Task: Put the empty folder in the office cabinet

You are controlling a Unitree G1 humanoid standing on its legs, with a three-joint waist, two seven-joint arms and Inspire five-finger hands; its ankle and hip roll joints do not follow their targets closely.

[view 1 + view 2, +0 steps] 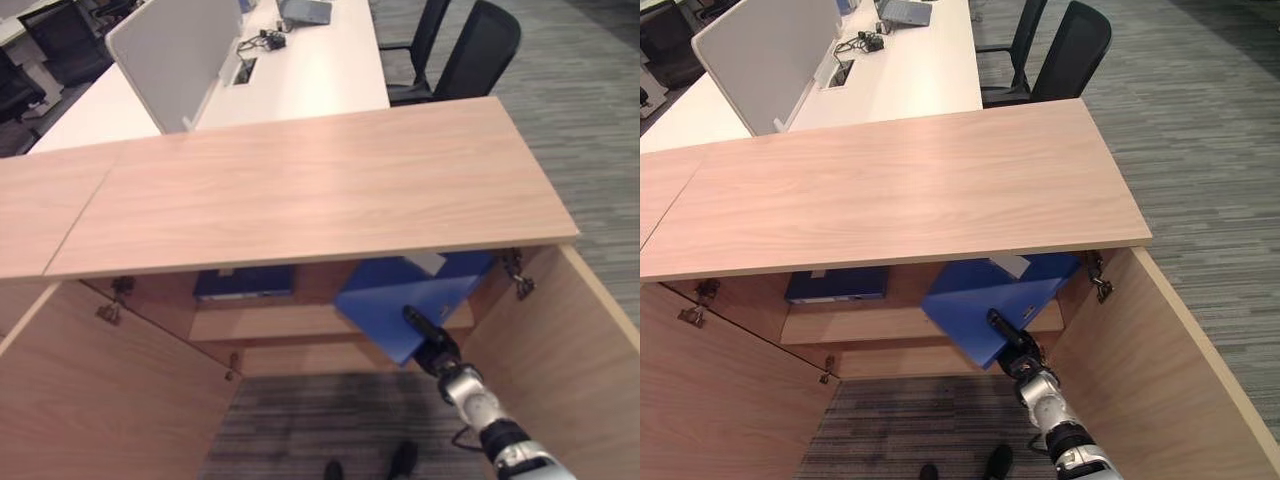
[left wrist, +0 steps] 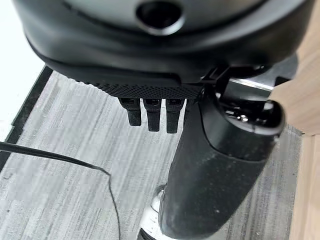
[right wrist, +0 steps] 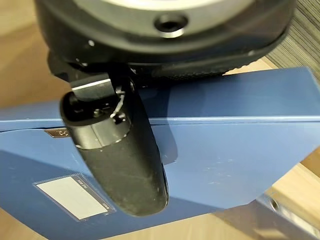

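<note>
Grey carpet (image 1: 590, 120), white bench (image 1: 310, 70) and black chairs (image 1: 470, 50) beyond an open wooden cabinet (image 1: 300, 190). On its shelf (image 1: 270, 322), one blue folder (image 1: 245, 283) flat at left. Right of it, second blue folder (image 1: 985, 300) tilted, long axis running diagonally into the cabinet, held in the right hand, whether also resting on the shelf, cannot tell. Right hand (image 1: 1012, 338) against its near face, thumb across it, fingers hidden. Left hand (image 2: 220, 165) over carpet, fingers (image 2: 152, 114) straight.

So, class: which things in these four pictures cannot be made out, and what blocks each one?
- Right hand fingers: behind the blue folder in both eye views and the right wrist view.
- Second folder, far end: under the cabinet top.
- Whether the second folder rests on the shelf: its underside and any contact are hidden by the folder itself.
</note>
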